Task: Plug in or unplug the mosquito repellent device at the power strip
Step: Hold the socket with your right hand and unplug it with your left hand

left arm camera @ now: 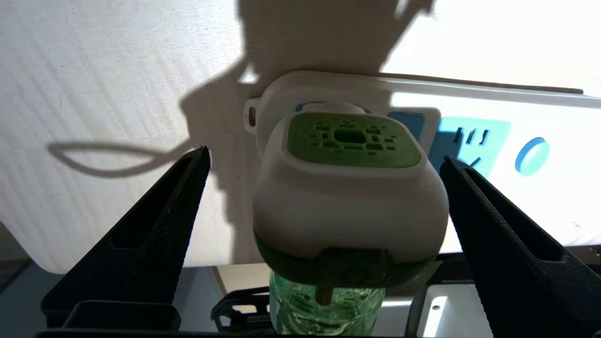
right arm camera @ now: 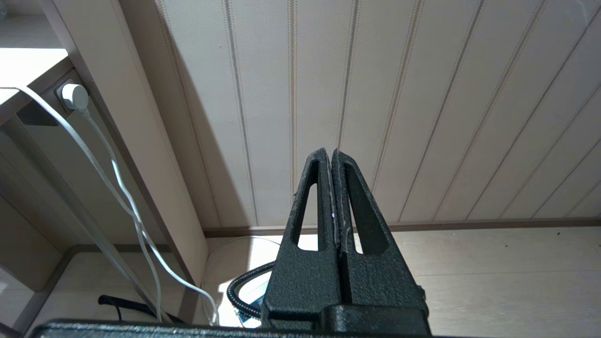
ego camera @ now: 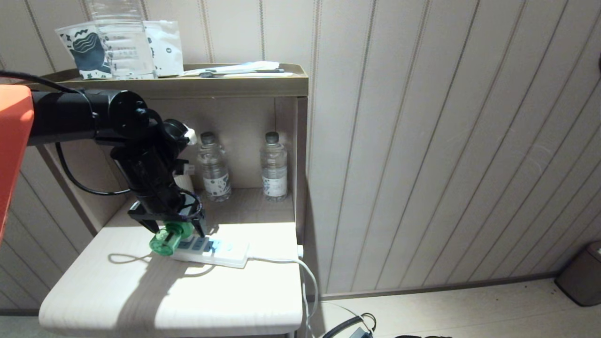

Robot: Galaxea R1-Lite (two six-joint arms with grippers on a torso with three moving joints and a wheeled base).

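On the pale wooden shelf top [ego camera: 94, 291] lay the long flat white power strip with pale-blue socket faces [ego camera: 213, 249], its white cord [ego camera: 281, 259] running off toward three o'clock and dropping over the edge. The small mosquito repellent device, a white plug-in head with a green vented centre and a translucent green liquid bottle [ego camera: 170, 238], sat at the strip's nine o'clock end, its head against the end socket and its bottle pointing out toward eight o'clock; its prongs were hidden, so whether they were fully seated could not be told. The black left gripper [ego camera: 174, 227] hung directly over the device, its jaws spread wide to either side. In the left wrist view the two dark fingers [left arm camera: 155, 225] stood clear of the white head [left arm camera: 350, 206], with a visible gap on each side, touching nothing. Beyond the head, two free blue sockets [left arm camera: 469, 138] and a round blue button [left arm camera: 532, 156] showed on the strip [left arm camera: 540, 108]. At twelve o'clock from the strip, two clear plastic water bottles with dark caps [ego camera: 213, 166] stood at the back of the alcove. The black right gripper [right arm camera: 334, 188] was parked low beside the furniture, its fingers pressed flat together on nothing, facing the beige panelled wall [right arm camera: 422, 94].
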